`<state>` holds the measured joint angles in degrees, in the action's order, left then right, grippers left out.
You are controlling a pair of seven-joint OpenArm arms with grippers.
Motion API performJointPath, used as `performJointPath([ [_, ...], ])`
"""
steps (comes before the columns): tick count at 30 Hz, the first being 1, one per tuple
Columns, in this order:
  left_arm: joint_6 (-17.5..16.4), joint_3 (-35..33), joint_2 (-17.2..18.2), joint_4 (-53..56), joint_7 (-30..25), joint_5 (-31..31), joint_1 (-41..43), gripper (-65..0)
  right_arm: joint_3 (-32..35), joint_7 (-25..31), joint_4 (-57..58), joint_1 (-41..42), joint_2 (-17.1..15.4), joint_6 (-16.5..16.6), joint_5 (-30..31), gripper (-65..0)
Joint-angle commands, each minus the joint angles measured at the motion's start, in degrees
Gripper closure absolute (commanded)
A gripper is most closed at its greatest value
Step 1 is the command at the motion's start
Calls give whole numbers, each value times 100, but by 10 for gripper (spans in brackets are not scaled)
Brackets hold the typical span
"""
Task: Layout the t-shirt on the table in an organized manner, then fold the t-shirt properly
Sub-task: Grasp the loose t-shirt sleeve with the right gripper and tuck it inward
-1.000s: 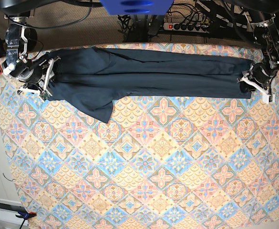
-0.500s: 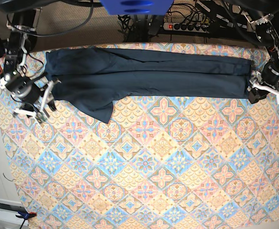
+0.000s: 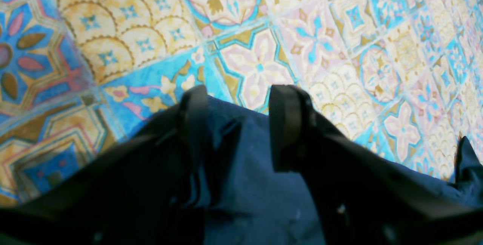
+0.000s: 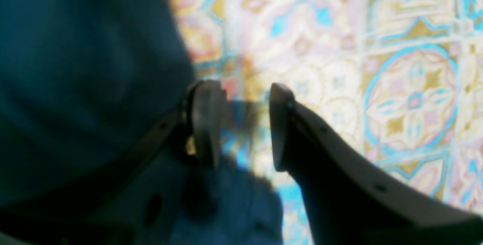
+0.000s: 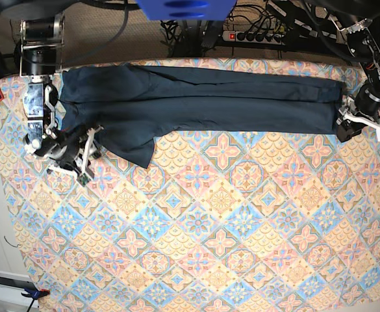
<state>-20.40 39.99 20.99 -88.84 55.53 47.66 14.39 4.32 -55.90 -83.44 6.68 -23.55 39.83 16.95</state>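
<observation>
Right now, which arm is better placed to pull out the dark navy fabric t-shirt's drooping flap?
Right. The right gripper hovers open beside the flap of the dark navy fabric t-shirt, while the left gripper sits at the garment's opposite end, across the tiled-pattern table.

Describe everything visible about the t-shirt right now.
The t-shirt is plain dark navy, soft matte fabric, stretched into a long narrow band along the far edge of the table. Lengthwise creases run through it, and one flap hangs toward the near side at the base view's left. It lies flat on the patterned cloth. The left gripper stands open with the shirt's edge under and between its fingers; the right gripper is open beside the shirt's other end, holding nothing.
</observation>
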Motion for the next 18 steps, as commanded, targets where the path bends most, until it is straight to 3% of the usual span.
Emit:
performJointPath([
  [1, -39, 41, 120, -96, -98, 100, -28, -262, -23, 109, 14, 119, -5, 17, 103, -208],
  [18, -39, 41, 120, -96, -98, 91, -37, -262, 276, 109, 718, 84, 65, 17, 120, -210],
])
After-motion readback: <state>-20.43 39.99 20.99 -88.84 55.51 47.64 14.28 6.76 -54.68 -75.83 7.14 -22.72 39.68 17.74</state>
